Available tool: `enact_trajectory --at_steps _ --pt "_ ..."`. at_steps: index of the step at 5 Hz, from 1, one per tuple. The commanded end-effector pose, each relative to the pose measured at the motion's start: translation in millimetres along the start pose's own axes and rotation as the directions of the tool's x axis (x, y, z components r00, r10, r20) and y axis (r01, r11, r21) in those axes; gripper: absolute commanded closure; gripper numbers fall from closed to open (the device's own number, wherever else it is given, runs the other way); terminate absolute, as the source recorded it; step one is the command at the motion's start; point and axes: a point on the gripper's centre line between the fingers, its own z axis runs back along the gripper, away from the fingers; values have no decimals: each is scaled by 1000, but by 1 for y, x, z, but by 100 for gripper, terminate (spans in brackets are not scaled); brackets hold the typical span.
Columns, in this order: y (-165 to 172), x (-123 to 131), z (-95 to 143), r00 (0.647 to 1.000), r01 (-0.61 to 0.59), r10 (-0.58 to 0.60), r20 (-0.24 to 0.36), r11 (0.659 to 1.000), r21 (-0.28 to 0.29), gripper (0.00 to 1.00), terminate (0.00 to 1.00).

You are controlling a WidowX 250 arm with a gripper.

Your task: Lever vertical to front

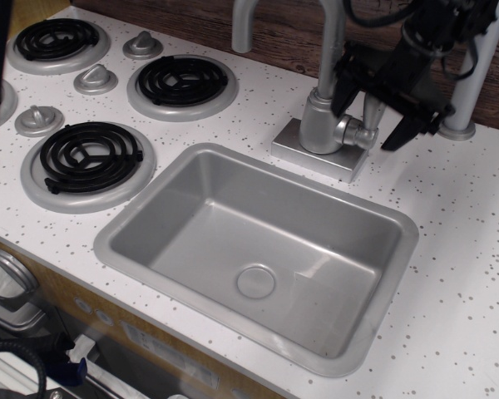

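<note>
Nearest, at six o'clock, the grey sink lies sunk in the speckled white counter, its round drain low in the basin. At nine o'clock lie black coil burners with cone-shaped silver knobs between them. Just beyond the sink's far rim, at about one o'clock, the faucet base carries the tall spout pipe. On its right side a short round stub bears the lever, standing upright, partly hidden behind the tool. The black gripper hangs over it with its fingers spread wide, one finger left of the lever and the other well to its right. Whether either finger touches the lever cannot be told; nothing is clamped.
</note>
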Motion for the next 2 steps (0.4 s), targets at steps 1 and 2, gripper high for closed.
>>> enact_trajectory --at_steps 1,2 --pt "7 19 14 999 18 -18 49 1000 -5 0 0" --pt "7 23 12 998 32 -32 52 999 -11 0 0"
